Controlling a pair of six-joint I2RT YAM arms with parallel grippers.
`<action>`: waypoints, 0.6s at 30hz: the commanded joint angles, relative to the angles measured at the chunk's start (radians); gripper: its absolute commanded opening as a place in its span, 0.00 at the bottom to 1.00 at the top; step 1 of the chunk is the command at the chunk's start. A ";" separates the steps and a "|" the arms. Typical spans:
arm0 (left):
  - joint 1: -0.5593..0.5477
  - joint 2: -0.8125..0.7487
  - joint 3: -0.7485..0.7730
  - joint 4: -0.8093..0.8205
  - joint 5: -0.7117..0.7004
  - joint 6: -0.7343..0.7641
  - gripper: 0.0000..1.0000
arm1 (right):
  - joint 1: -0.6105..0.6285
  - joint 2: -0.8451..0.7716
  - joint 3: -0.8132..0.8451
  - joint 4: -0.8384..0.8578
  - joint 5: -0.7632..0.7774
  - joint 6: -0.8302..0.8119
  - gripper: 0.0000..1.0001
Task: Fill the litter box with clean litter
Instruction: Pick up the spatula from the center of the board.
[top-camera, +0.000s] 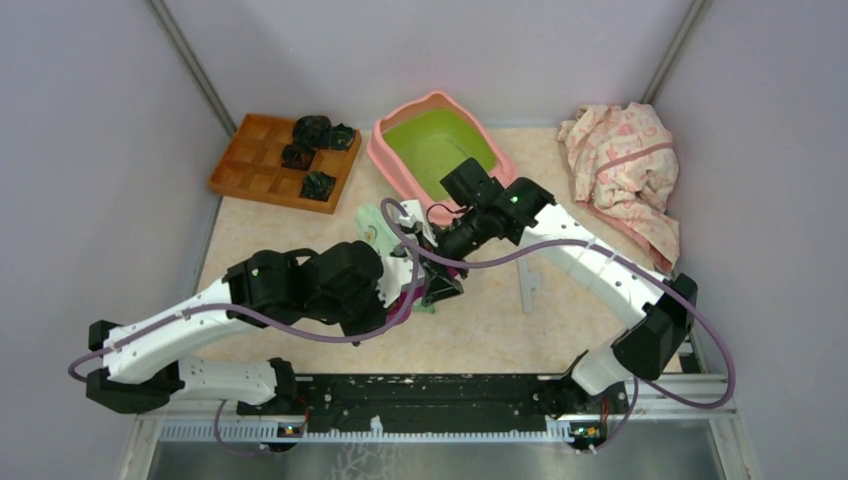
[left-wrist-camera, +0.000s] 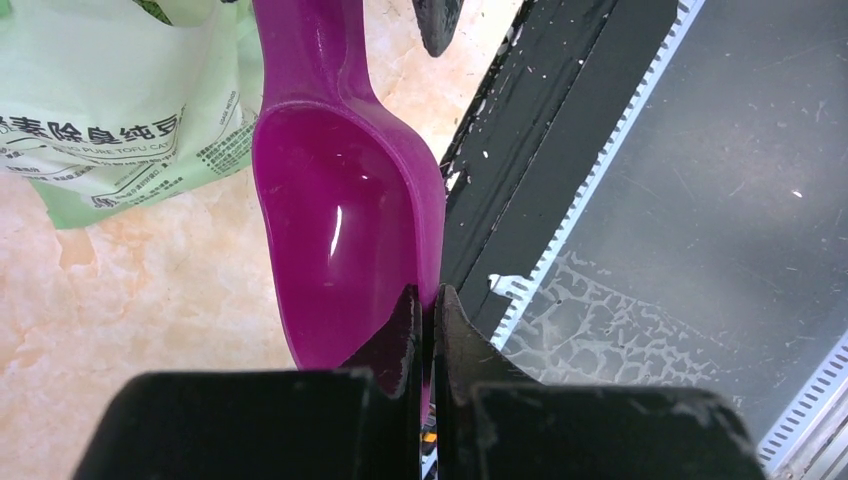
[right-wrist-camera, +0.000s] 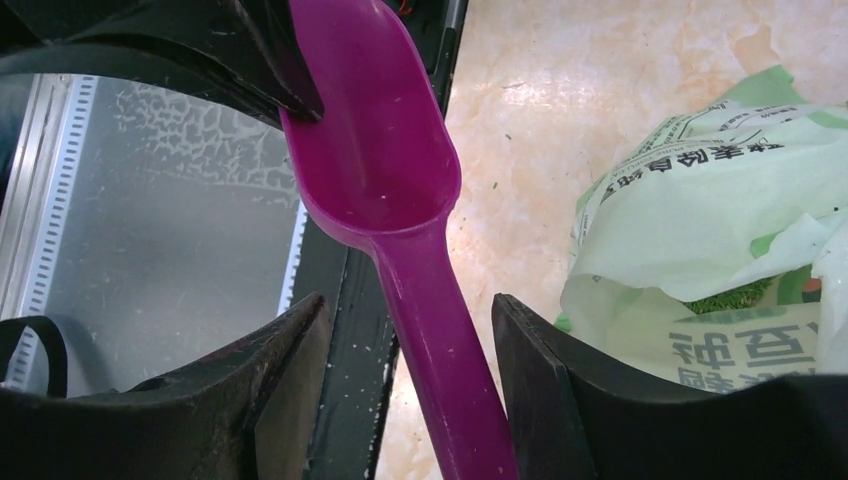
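Observation:
The litter box (top-camera: 432, 148) stands at the back centre, its lime basin bare inside the pink rim. My left gripper (left-wrist-camera: 428, 315) is shut on the bowl rim of an empty purple scoop (left-wrist-camera: 340, 220) and holds it above the table's near edge. My right gripper (right-wrist-camera: 410, 335) is open, one jaw on each side of the scoop's handle (right-wrist-camera: 440, 350) without touching it. The pale green printed bag (right-wrist-camera: 700, 200) lies beside the scoop. A small green speckled patch (right-wrist-camera: 738, 297) shows at the bag's folds; I cannot tell if it is litter.
An orange-brown wooden tray (top-camera: 262, 160) with dark objects in it sits at the back left. A crumpled pink patterned cloth (top-camera: 625, 170) lies at the back right. The black mounting rail (top-camera: 450, 400) runs along the near edge. Grey walls close in both sides.

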 joint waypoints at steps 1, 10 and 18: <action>-0.008 -0.017 0.022 0.010 -0.011 0.023 0.00 | 0.021 0.009 0.010 0.036 0.000 0.013 0.61; -0.010 -0.077 0.035 0.013 0.001 0.024 0.00 | 0.020 0.043 -0.013 0.042 0.010 -0.012 0.62; -0.010 -0.119 0.011 0.012 -0.012 0.024 0.00 | -0.005 0.036 -0.023 0.044 -0.021 -0.019 0.55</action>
